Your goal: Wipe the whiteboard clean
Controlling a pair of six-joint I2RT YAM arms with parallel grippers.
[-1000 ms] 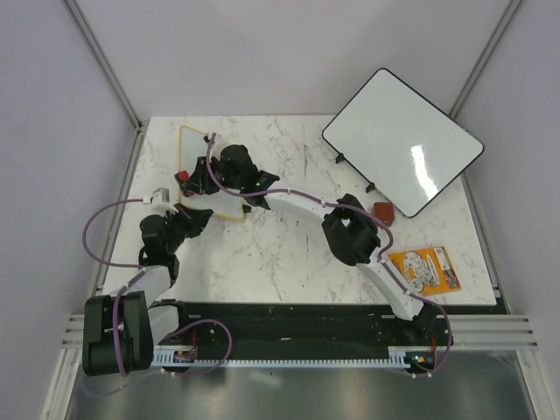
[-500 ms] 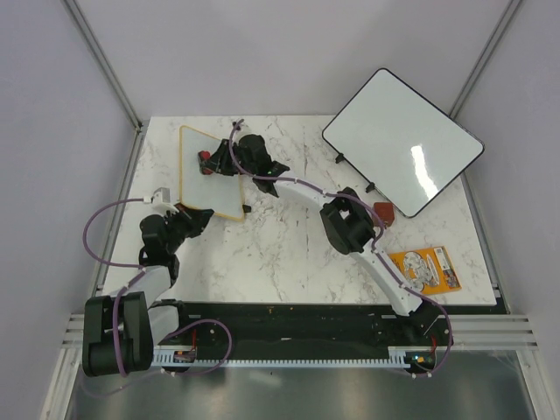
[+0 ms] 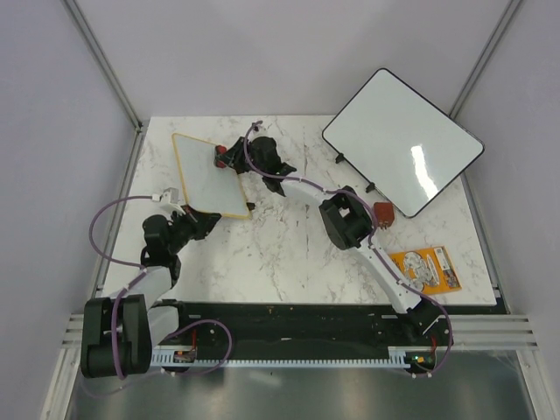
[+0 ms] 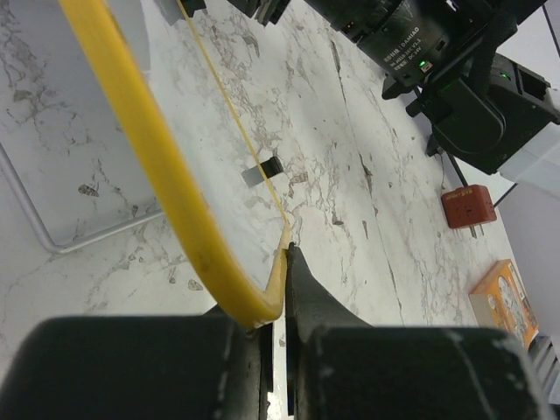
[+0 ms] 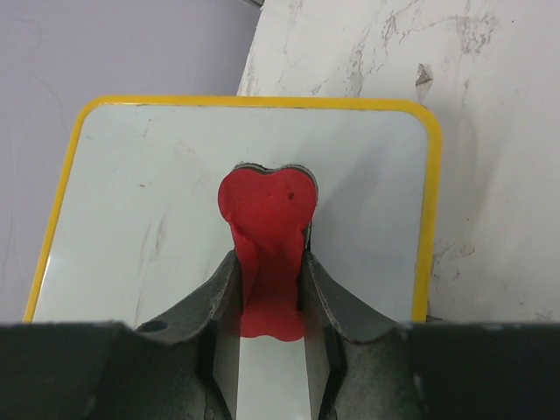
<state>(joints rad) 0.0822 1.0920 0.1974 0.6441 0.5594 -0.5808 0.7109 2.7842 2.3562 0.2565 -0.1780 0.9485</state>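
Colour notes, both claws at the whiteboard.
Whiteboard [image 3: 208,175]: yellow frame; pale grey-white face with faint grey smudges ahead of the right claw [image 5: 267,262]. Eraser [image 5: 262,210] between that claw's fingers [image 5: 337,306]: bright red; the fingers are dark grey. Left claw [image 4: 278,284]: black; the frame at its tip is yellow with small dark specks. Clip [image 4: 261,171] just beyond it: black. Table [image 3: 280,254]: white marble, grey veins. Well to the right of the right claw: big board [image 3: 402,140], black frame, glossy white face; block [image 3: 383,213], red-orange; packet [image 3: 424,269], orange with white print. Arms [image 3: 385,280]: white links, black joints. Cables [image 3: 94,229]: purple.
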